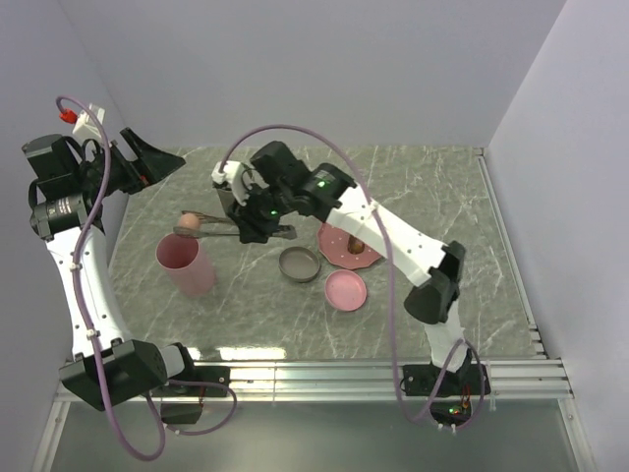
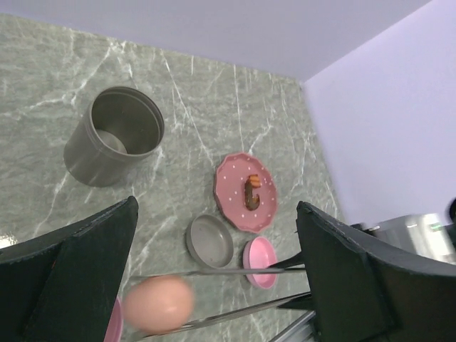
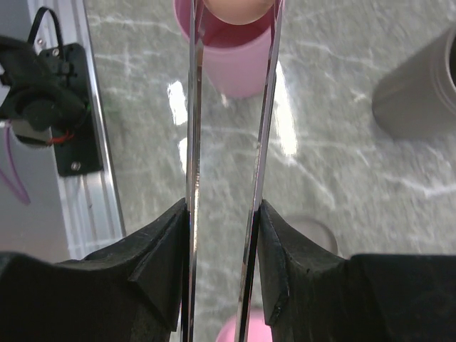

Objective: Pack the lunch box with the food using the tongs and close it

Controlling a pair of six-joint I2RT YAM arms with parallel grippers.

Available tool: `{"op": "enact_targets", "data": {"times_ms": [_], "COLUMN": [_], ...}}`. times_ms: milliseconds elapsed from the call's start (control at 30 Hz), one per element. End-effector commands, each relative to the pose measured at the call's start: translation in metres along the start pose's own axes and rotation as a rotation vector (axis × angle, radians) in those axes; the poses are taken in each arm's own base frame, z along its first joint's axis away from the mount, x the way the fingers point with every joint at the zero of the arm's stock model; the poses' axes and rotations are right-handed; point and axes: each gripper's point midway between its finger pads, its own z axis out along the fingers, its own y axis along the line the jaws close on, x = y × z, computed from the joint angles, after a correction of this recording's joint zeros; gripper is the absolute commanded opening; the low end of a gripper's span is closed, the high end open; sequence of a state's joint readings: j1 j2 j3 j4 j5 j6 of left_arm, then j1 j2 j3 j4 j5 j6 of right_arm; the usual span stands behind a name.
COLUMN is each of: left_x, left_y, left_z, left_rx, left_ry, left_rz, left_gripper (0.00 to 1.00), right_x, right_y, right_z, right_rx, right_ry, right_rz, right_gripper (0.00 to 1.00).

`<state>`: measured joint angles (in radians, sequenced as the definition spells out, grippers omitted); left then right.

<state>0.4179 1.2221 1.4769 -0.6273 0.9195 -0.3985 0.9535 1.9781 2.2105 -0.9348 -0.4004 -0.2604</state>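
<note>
My right gripper (image 1: 248, 226) (image 3: 224, 208) is shut on the grey metal tongs (image 1: 211, 224) (image 3: 194, 128), one thin arm against each finger. The tongs' tips pinch a peach egg-shaped piece of food (image 1: 190, 224) (image 3: 239, 7) (image 2: 158, 304) just above the open pink lunch box container (image 1: 185, 264) (image 3: 235, 68). An orange-brown sausage bit (image 2: 251, 191) lies on the pink dotted plate (image 1: 366, 258) (image 2: 231, 187). My left gripper (image 1: 147, 162) (image 2: 216, 214) hangs open and empty at the far left, above the scene.
A grey lid (image 1: 299, 264) (image 2: 209, 241) and a pink lid (image 1: 346, 290) (image 2: 260, 262) lie beside the plate. A grey metal tin (image 2: 117, 142) (image 3: 420, 92) stands open farther back. Walls close in at the back and right.
</note>
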Motion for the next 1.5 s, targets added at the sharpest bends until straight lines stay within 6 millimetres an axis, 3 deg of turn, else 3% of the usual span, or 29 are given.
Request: {"op": "enact_targets", "data": {"times_ms": [0, 167, 367, 500, 633, 733, 833, 967, 1033, 1100, 1133, 1167, 1200, 1233, 1267, 1300, 1367, 1400, 1467], "left_x": [-0.015, -0.017, -0.015, -0.012, -0.011, -0.012, -0.013, -0.015, -0.014, -0.014, -0.014, -0.014, -0.015, -0.015, -0.015, -0.015, -0.015, -0.014, -0.014], "left_y": [-0.013, -0.007, -0.004, -0.001, 0.001, 0.001, -0.002, -0.004, -0.007, -0.008, -0.009, -0.009, -0.011, -0.011, -0.013, -0.012, -0.011, -0.01, -0.007], "left_z": [-0.009, -0.011, -0.011, -0.011, -0.011, -0.011, -0.013, -0.015, -0.017, -0.019, -0.02, -0.021, -0.022, -0.023, -0.024, -0.024, -0.025, -0.024, -0.022], "left_rx": [0.041, 0.02, 0.024, 0.012, 0.011, 0.016, 0.02, 0.011, 0.011, 0.006, 0.005, 0.002, -0.004, -0.007, -0.008, -0.014, -0.02, -0.019, -0.023], "left_ry": [-0.05, -0.058, -0.054, -0.058, -0.056, -0.055, -0.055, -0.062, -0.066, -0.067, -0.069, -0.069, -0.072, -0.071, -0.073, -0.075, -0.076, -0.075, -0.072], "left_rz": [0.014, 0.022, 0.022, 0.03, 0.027, 0.028, 0.034, 0.051, 0.062, 0.067, 0.073, 0.086, 0.092, 0.104, 0.111, 0.111, 0.114, 0.114, 0.111], "left_gripper": [1.0, 0.99, 1.0, 0.99, 0.99, 0.99, 0.99, 1.0, 0.99, 0.99, 0.99, 0.99, 0.99, 0.99, 0.99, 0.99, 0.99, 0.99, 1.0], "right_x": [-0.02, -0.018, -0.014, -0.01, -0.009, -0.011, -0.016, -0.026, -0.031, -0.03, -0.017, -0.02, -0.017, 0.002, 0.003, 0.021, 0.031, 0.055, 0.068], "right_y": [-0.002, 0.005, 0.007, 0.013, 0.015, 0.014, 0.014, 0.01, 0.003, -0.007, -0.013, -0.024, -0.031, -0.036, -0.052, -0.055, -0.066, -0.086, -0.092], "right_z": [0.011, 0.042, 0.064, 0.072, 0.075, 0.072, 0.067, 0.047, 0.027, 0.012, 0.009, -0.015, -0.024, -0.026, -0.055, -0.058, -0.088, -0.098, -0.122], "right_rx": [0.022, 0.02, 0.008, 0.0, 0.007, 0.012, 0.021, 0.06, 0.088, 0.117, 0.129, 0.163, 0.182, 0.192, 0.238, 0.234, 0.271, 0.309, 0.333], "right_ry": [-0.039, -0.033, -0.022, -0.008, -0.001, -0.007, -0.021, -0.048, -0.07, -0.083, -0.057, -0.084, -0.089, -0.055, -0.086, -0.06, -0.083, -0.055, -0.076], "right_rz": [-0.021, -0.031, -0.011, -0.018, -0.025, -0.023, -0.028, -0.038, -0.033, -0.02, -0.002, 0.012, 0.022, 0.048, 0.074, 0.105, 0.15, 0.21, 0.253], "right_gripper": [0.4, 0.4, 0.41, 0.43, 0.54, 0.62, 0.62, 0.62, 0.61, 0.61, 0.61, 0.61, 0.61, 0.61, 0.61, 0.61, 0.6, 0.6, 0.6]}}
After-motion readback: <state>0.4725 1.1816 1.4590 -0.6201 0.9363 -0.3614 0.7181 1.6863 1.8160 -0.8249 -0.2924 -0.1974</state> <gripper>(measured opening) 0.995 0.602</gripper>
